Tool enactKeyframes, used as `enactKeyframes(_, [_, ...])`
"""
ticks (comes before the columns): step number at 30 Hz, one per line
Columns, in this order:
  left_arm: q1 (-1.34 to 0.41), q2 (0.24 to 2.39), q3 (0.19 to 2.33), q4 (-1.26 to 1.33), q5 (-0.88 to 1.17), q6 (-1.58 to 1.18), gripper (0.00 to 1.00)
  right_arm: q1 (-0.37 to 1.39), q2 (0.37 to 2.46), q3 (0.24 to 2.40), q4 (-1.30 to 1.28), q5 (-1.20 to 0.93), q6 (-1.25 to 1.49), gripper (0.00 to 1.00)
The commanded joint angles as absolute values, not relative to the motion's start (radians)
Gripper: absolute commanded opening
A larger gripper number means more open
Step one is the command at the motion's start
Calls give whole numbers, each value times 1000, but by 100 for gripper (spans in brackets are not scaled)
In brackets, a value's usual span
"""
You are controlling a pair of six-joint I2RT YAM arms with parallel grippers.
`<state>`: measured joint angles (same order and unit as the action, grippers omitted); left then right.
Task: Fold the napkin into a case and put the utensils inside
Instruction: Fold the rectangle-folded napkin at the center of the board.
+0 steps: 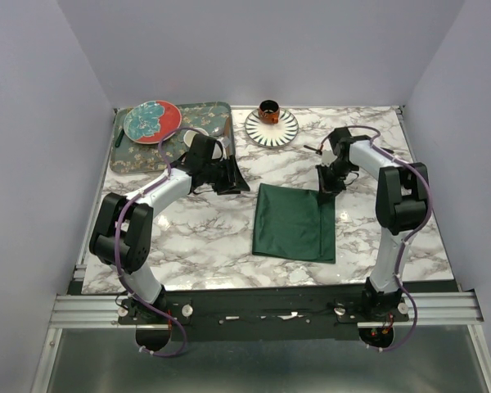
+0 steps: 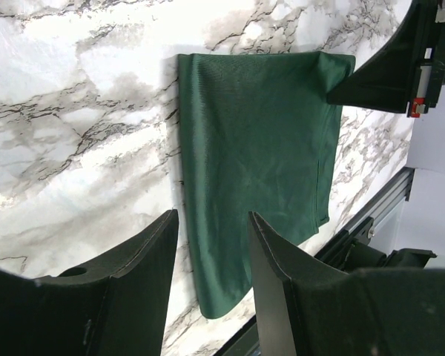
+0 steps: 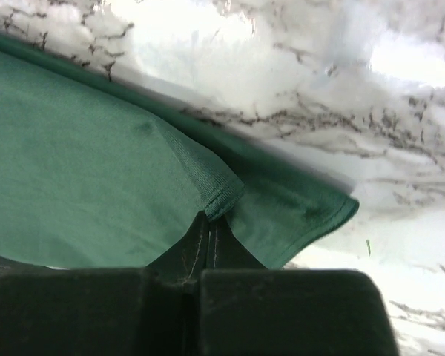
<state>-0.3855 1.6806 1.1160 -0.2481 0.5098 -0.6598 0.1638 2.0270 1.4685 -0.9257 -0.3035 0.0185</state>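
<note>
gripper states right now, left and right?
Left gripper: open, holding nothing.
Right gripper: closed on a corner of the dark green shiny cloth napkin.

we log | napkin [image 1: 296, 223]: dark green cloth, fine weave, slight sheen | tabletop [image 1: 204, 237]: smooth marble-look surface, glossy with glare | left pincer [image 2: 213, 219]: matt black plastic

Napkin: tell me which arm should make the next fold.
Right. The right tool is shut on the napkin at its far right corner; the left tool is open beside it, holding nothing.
</note>
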Motion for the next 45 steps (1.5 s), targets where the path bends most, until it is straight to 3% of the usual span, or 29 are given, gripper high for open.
enactKeyframes(1, [-380,1687,1103,-236,523,-660,51,163,1959,1439,-969,-290,12,1])
enactKeyframes(27, [-379,1694,1091,-229,526,-660,51,66,1993,1422,-974,-245,-54,2])
enactKeyframes(32, [-379,1697,1094,-229,529,-661,51,66,1987,1414,-985,-232,-48,15])
enactKeyframes(36, [-379,1697,1092,-227,531,-661,51,64,1962,1416,-992,-212,-43,39])
enactKeyframes(38, [-379,1695,1092,-227,532,-661,51,63,1954,1417,-999,-213,-38,44])
enactKeyframes(39, [-379,1697,1092,-227,534,-661,51,63,1950,1419,-1005,-216,-37,54])
enactKeyframes(45, [-380,1692,1091,-225,532,-661,51,63,1970,1410,-1002,-229,-29,55])
